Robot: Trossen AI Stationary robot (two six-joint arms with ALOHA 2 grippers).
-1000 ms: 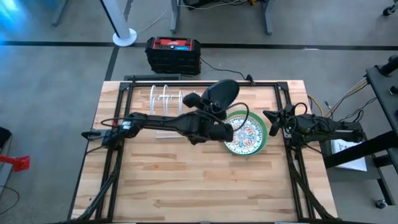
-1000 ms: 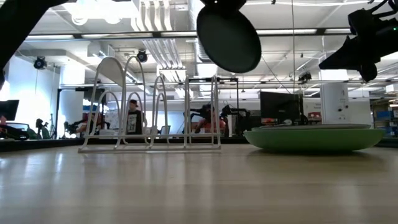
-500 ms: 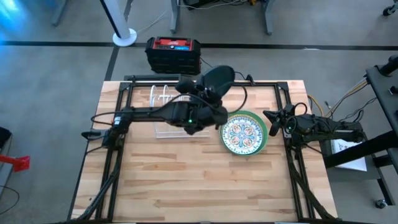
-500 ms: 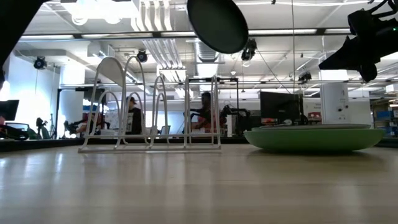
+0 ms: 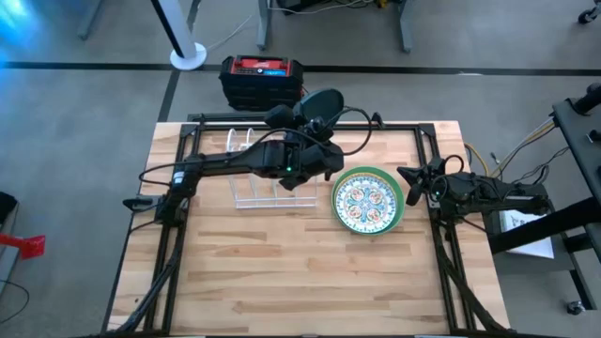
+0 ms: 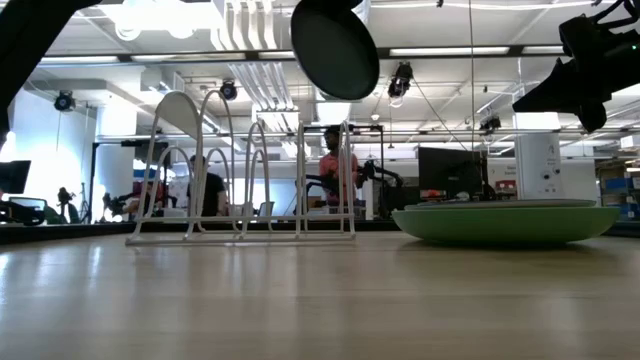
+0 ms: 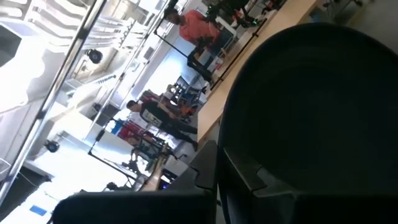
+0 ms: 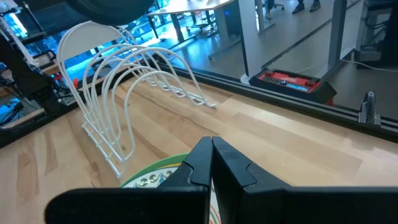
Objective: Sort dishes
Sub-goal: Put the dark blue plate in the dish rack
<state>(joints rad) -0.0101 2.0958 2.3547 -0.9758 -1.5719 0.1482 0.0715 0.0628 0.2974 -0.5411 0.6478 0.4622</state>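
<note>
- Looking straight down from above, the left pincer (image 5: 305,120) is clamped tight on the dark teal plate (image 5: 319,105), which hangs in the air at upper centre of the frame, over the far edge of the desk (image 5: 282,272) just right of the white wire rack (image 5: 258,174).
- What's changed: a second ago that plate sat lower in the frame, nearly over the stack; half a second ago it was partway up; now it's further up and a bit left, closer to the rack.
- The table-level view agrees: the plate (image 6: 335,45) has slid left along the top edge and now hangs above the rack's (image 6: 240,170) right-hand hoops, well clear of them.
- In the left wrist view the plate's dark face (image 7: 311,112) fills most of the right side, so the grip looks solid.
- The white plate with blue floral pattern (image 5: 367,201) lies fully uncovered at centre right, on top of the light green plate (image 5: 397,218).
- The right pincer (image 5: 409,185) is shut on nothing and waits just right of that stack.
- My read: one plate is on its way to a rack slot but not lined up or lowered yet. It'll need to come down edge-first between two hoops. Nothing is in the rack so far.
</note>
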